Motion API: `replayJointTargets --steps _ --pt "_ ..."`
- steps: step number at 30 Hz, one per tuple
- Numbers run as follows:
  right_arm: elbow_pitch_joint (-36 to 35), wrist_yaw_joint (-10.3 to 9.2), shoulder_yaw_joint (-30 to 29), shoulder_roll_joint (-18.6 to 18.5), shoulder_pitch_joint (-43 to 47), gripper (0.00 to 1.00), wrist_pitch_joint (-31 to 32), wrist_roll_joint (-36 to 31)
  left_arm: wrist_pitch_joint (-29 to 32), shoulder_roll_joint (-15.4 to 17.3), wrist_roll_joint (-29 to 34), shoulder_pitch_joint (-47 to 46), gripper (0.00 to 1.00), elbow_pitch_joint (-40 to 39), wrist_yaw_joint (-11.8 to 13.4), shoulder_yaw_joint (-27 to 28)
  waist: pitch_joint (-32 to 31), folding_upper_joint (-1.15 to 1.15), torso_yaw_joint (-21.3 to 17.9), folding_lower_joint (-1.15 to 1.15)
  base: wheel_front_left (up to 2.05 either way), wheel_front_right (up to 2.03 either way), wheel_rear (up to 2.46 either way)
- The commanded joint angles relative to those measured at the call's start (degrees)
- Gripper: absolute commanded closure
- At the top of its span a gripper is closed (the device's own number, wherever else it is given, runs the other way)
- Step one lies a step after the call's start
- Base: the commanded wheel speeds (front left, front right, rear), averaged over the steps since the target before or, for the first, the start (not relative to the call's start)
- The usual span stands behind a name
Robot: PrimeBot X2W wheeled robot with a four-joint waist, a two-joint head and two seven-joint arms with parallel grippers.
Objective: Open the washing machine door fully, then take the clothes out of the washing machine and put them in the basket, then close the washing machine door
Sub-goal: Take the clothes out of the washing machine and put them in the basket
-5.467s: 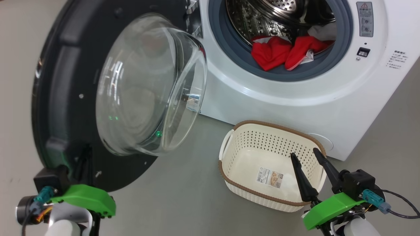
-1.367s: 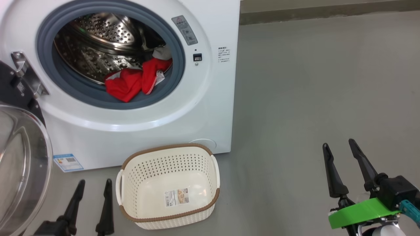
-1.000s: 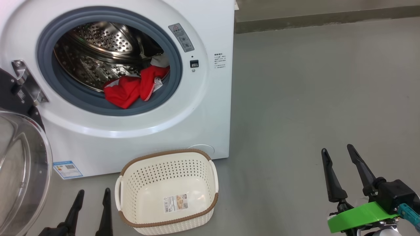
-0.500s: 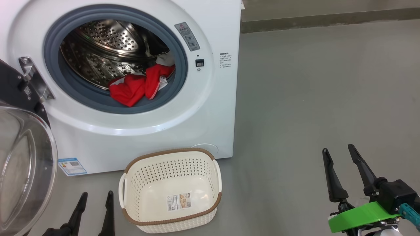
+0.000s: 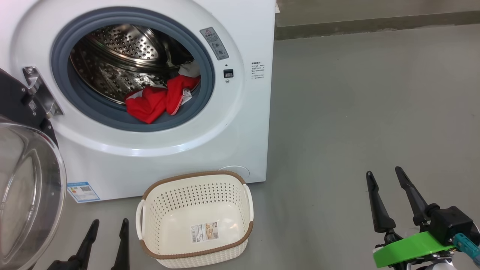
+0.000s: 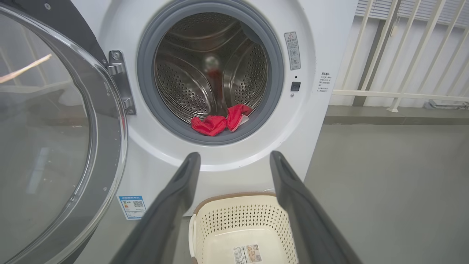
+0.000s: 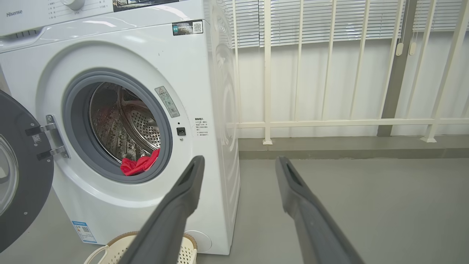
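Standing on the grey floor (image 5: 356,112), the washing machine (image 5: 150,165) is the biggest thing here: a white front-loader whose grey gasket (image 5: 62,86) rings a perforated steel drum (image 5: 120,56). The washing machine door (image 5: 26,187) hangs swung out on the robot's left, its black rim and bulging clear glass bowl turned away from the opening. The first step looks done, though I cannot tell whether the door is at its full swing. The basket (image 5: 195,175) sits on the floor just in front of the machine, below the opening. It is cream, perforated and brown-trimmed, with nothing in it but a paper label (image 5: 204,231). The clothes (image 5: 157,103), a soft red bundle with a little white, lie crumpled at the lower front of the drum, touching the gasket, so unloading and closing the door are both left to do. The left end effector (image 5: 108,223) hovers low beside the basket, fingers spread wide with nothing between them. The right end effector (image 5: 383,172), well apart over bare floor, is likewise wide and empty.
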Motion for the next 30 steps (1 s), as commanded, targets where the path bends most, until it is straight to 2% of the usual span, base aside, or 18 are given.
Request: replayJointTargets --steps 1,9,21,30 --pt "-1.3 0.36 1.8 -0.3 -0.6 0.0 -0.4 0.3 -0.3 1.3 1.1 -2.2 0.0 -1.0 0.7 2.1 0.0 0.0 0.1 0.0 0.43 -0.43 0.0" --pt "-0.9 0.36 2.5 -0.3 -0.5 0.0 -0.4 0.7 -0.3 1.2 2.0 -2.4 0.0 -0.6 1.1 2.5 0.1 0.0 0.2 0.0 1.03 -1.03 0.0" --pt "0.1 0.36 3.2 -0.3 -0.7 0.0 -0.4 0.8 -0.3 0.6 1.5 -2.3 0.0 -1.4 0.5 3.3 -0.2 0.0 0.2 0.0 1.75 -1.75 0.0" --pt "0.0 0.36 3.8 -0.3 -0.9 0.0 -0.4 0.9 -0.3 -0.2 1.8 -2.1 0.0 -2.8 0.2 4.3 -0.2 0.0 0.0 0.0 0.62 -0.62 0.0"
